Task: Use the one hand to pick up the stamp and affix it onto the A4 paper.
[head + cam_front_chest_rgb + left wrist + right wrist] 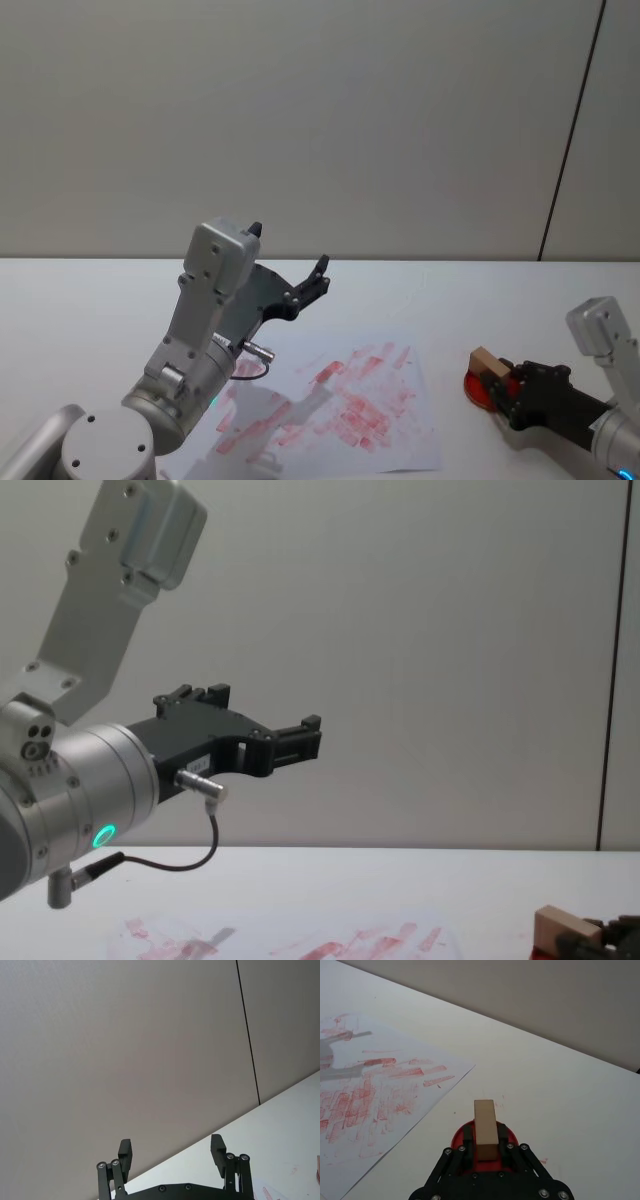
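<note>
While the left gripper (pixel 171 1147) hangs raised above the A4 paper (pixel 370 1090) (fingers spread apart), the right gripper (pixel 485 1133) is clamped on the stamp (pixel 485 1120) over the red pad (pixel 456 1136), right of the sheet.

Readable text: none you can make out | A4 paper (pixel 340 405): red ink smears, no legible characters | left gripper (pixel 171 1141), raised above the A4 paper: small white label (pixel 200 763), print too small to read
</note>
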Motion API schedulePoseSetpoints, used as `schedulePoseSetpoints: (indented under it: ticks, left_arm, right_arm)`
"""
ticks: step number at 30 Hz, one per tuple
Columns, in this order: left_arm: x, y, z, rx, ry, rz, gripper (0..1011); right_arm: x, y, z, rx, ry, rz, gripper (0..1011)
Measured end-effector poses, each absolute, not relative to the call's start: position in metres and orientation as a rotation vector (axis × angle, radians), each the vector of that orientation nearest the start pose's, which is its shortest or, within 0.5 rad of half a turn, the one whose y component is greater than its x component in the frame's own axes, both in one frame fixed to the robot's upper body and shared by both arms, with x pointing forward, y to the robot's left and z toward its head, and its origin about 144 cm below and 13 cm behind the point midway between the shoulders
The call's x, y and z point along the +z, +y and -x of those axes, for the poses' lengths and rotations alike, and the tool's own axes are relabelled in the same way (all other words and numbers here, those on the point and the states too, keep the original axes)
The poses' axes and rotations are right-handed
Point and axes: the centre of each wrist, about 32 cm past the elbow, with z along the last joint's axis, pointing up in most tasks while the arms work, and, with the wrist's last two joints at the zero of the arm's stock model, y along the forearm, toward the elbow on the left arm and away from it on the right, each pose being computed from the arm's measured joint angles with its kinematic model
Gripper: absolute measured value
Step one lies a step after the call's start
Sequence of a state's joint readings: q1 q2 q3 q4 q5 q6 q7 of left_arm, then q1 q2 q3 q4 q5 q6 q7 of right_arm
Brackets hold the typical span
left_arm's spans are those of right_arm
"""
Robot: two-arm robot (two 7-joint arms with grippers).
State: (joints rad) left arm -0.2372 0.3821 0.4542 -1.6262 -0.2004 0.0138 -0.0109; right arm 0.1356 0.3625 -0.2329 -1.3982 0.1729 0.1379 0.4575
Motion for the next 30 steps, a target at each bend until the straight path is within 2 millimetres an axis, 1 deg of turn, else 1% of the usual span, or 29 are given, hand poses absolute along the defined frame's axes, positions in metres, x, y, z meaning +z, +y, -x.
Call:
schedulePoseSetpoints:
  ticks: [1, 2, 5, 10, 18, 25, 30]
  left_arm:
    - [1.204, 0.198, -0.492, 1.124, -0.268, -0.061, 1002]
    - [1.204, 0.198, -0.492, 1.124, -0.268, -0.061, 1003]
    - [1.204, 0.198, -0.492, 1.124, -0.268, -0.061, 1002]
    - [1.204, 0.198, -0.492, 1.124, -0.268, -0.061, 1002]
    - [1.204, 0.198, -0.492, 1.124, -0.268, -0.061, 1002]
    - [1.204, 0.198, -0.492, 1.124, -0.268, -0.061, 1002]
    - [1.204, 0.198, -0.492, 1.124, -0.268, -0.061, 1002]
  right_arm:
    - [1.128, -0.284, -0.490, -0.954, 0.076, 0.330, 291]
    - [1.128, -0.284, -0.490, -0.954, 0.076, 0.329, 235]
    - [1.129, -0.284, -0.491, -0.953, 0.072, 0.320, 214]
    - [1.130, -0.282, -0.491, -0.951, 0.062, 0.299, 216]
    - [1.140, -0.276, -0.492, -0.927, 0.020, 0.244, 216]
    - [1.147, -0.264, -0.491, -0.879, 0.000, 0.208, 216]
    - [1.148, -0.257, -0.491, -0.852, 0.000, 0.204, 216]
